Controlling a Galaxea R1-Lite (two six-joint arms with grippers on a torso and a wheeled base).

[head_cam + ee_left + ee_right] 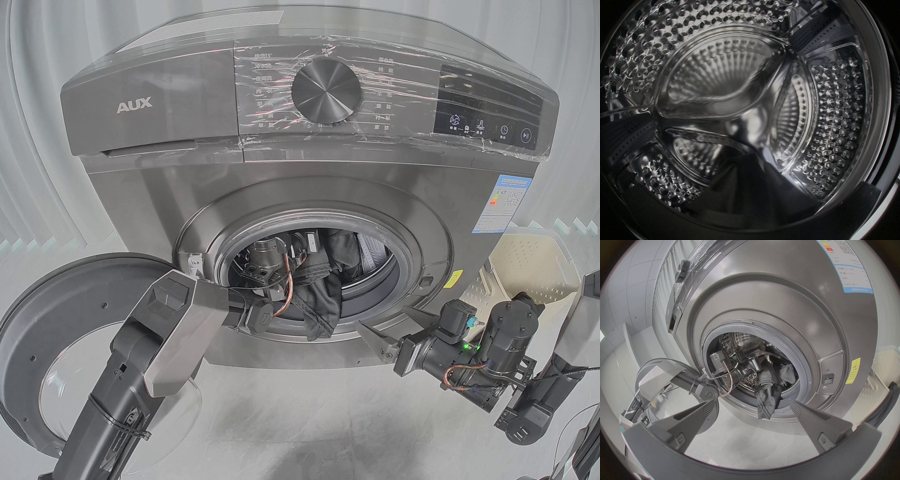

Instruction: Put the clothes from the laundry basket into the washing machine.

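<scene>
In the mouth of the washer (187, 187), a black garment (319, 300) is draped over the lower rim, partly inside the drum (725, 78) and partly hanging outside. The left gripper (312, 245) is seen inside the opening, up against the garment, and it is open only narrowly, though whether it is holding the cloth cannot be told. The right gripper (381, 316) is held wide with nothing in it, in front of the washer and just below the opening, while the door (62, 325) is swung open at the left and the cream basket (537, 256) is set beside the washer on the right.
</scene>
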